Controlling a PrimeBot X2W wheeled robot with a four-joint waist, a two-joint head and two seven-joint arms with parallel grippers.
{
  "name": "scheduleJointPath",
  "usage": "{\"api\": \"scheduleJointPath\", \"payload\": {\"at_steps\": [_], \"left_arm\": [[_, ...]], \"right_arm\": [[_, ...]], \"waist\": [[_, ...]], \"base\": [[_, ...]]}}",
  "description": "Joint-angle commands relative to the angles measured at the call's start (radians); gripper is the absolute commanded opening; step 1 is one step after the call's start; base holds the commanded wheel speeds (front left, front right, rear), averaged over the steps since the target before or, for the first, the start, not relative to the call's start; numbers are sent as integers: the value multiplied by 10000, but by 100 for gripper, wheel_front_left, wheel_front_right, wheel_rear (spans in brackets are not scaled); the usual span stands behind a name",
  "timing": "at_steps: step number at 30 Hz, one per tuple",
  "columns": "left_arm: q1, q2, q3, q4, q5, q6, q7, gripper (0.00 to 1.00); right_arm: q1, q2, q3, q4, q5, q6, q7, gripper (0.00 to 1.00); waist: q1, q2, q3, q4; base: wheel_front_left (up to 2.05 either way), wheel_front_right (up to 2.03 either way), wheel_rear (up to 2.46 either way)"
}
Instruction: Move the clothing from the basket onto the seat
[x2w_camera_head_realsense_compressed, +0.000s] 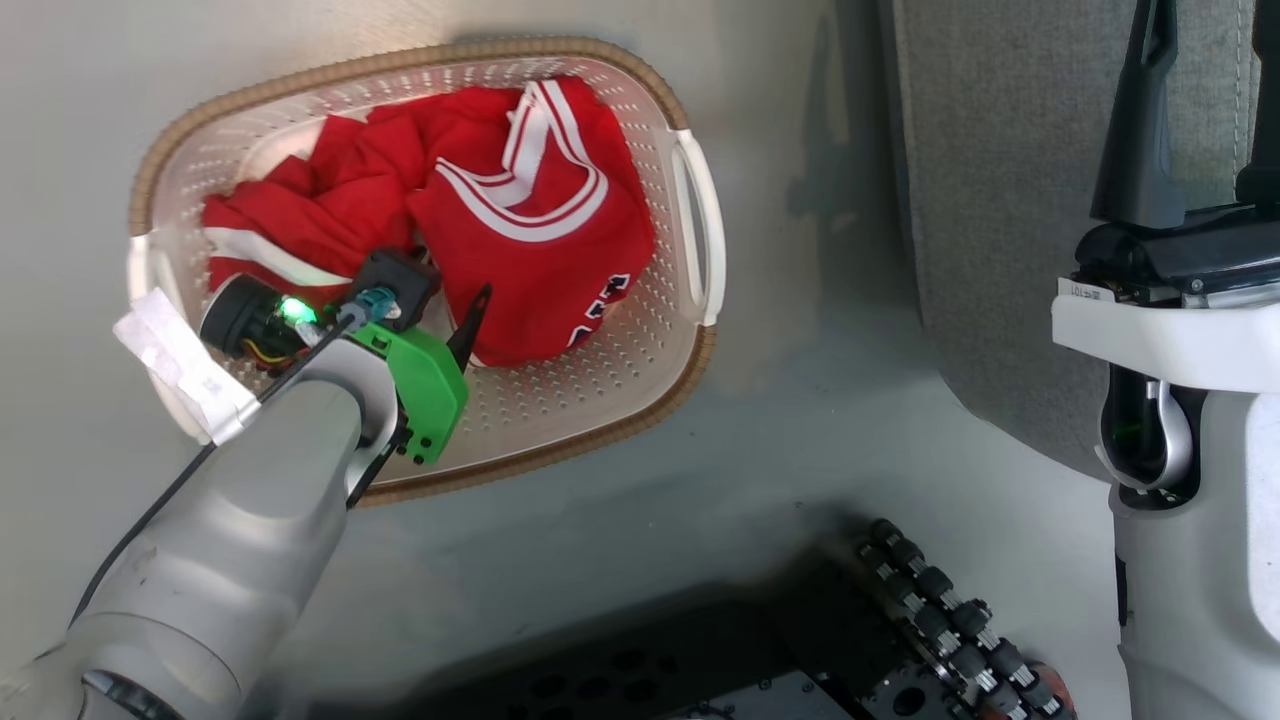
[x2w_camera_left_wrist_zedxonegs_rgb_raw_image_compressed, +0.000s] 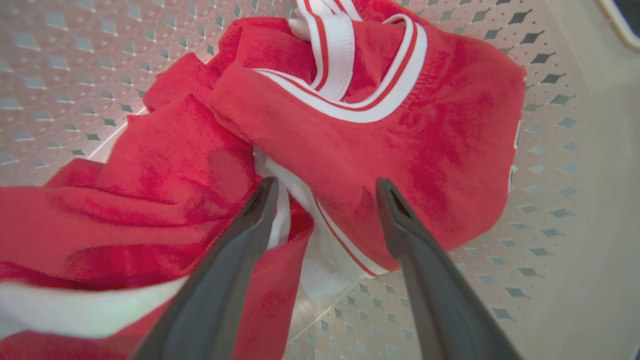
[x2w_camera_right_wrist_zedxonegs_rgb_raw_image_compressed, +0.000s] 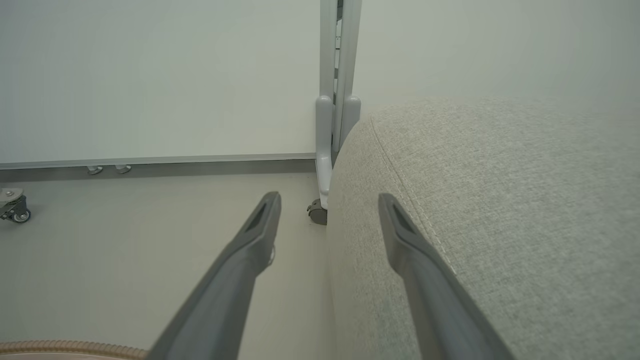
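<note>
The left fingers (x2w_camera_left_wrist_zedxonegs_rgb_raw_image_compressed: 245, 240) are spread wide and hold nothing. They point down into the basket (x2w_camera_head_realsense_compressed: 450, 52), just above the clothing (x2w_camera_left_wrist_zedxonegs_rgb_raw_image_compressed: 400, 140). One tip is over the fold where the two red pieces meet. The other tip is over the red piece with the white stripes. A white edge of cloth shows between the two tips. I cannot tell if the tips touch the cloth.

The clothing lies bunched up inside the basket, more to the side away from the robot. The part of the basket floor nearer the robot is bare and full of little holes.

The left arm (x2w_camera_head_realsense_compressed: 250, 500) is pale grey and slants down over the basket's near rim. A green part (x2w_camera_head_realsense_compressed: 428, 385) sits at its wrist, and a small green light (x2w_camera_head_realsense_compressed: 295, 310) glows beside it.

The basket stands on the pale floor (x2w_camera_head_realsense_compressed: 800, 420). The seat (x2w_camera_head_realsense_compressed: 1000, 200) is to the right of the basket, with a strip of floor between them.

The right fingers (x2w_camera_right_wrist_zedxonegs_rgb_raw_image_compressed: 250, 250) are spread wide too and hold nothing. They are well to the right of the basket, at the seat's edge. One finger is over the floor and one is over the grey cushion. The right arm (x2w_camera_head_realsense_compressed: 1180, 450) reaches out nearly level there.

Beyond the seat, farther from the basket, a grey stand (x2w_camera_right_wrist_zedxonegs_rgb_raw_image_compressed: 332, 125) on a small wheel stands by a pale wall (x2w_camera_right_wrist_zedxonegs_rgb_raw_image_compressed: 150, 75). The robot's dark base (x2w_camera_head_realsense_compressed: 930, 610) sits on the floor near the basket.
</note>
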Motion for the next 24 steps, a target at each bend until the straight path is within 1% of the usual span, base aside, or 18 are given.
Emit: {"api": "scheduleJointPath", "payload": {"at_steps": [1, 11, 17, 18, 19, 21, 22, 24], "left_arm": [[-295, 65, -117, -63, -253, -24, -132, 100], [-829, 344, -1101, 18, -1292, -25, -360, 100], [-1153, 293, -1641, 44, -1795, -26, -268, 100], [-1213, 275, -1915, -55, -2006, -26, -172, 100], [-1281, 305, -2086, -134, -2010, -26, -174, 89], [-1430, 363, -2236, -226, -2070, -25, -310, 3], [-1459, 370, -2317, -288, -2046, -25, -369, 0], [-1472, 364, -2462, -375, -1959, -26, -496, 0]], "right_arm": [[-115, -7, -20, 6, 101, 1, -30, 100], [-189, -7, 47, 1, 319, 1, -30, 100], [-213, -9, 87, -88, 348, 1, -30, 100], [-202, -9, 97, -93, 331, 1, -30, 100], [-201, -9, 94, -82, 325, 1, -30, 100], [-194, -9, 74, -45, 299, 1, -30, 100], [-195, -9, 76, -26, 282, 1, -30, 100], [-191, -11, 74, 39, 251, 1, -30, 100]], "waist": [[-1, 0, 418, -408], [-1, 0, 682, -626], [-1, 0, 980, -723], [-1, 0, 1041, -742], [-1, 0, 1062, -745], [-1, 0, 1070, -721], [-1, 0, 1061, -710], [-1, 0, 991, -673]], "base": [[0, 0, 0], [0, 0, 0], [0, 0, 0], [0, 0, 0], [0, 0, 0], [0, 0, 0], [0, 0, 0], [0, 0, 0]]}}
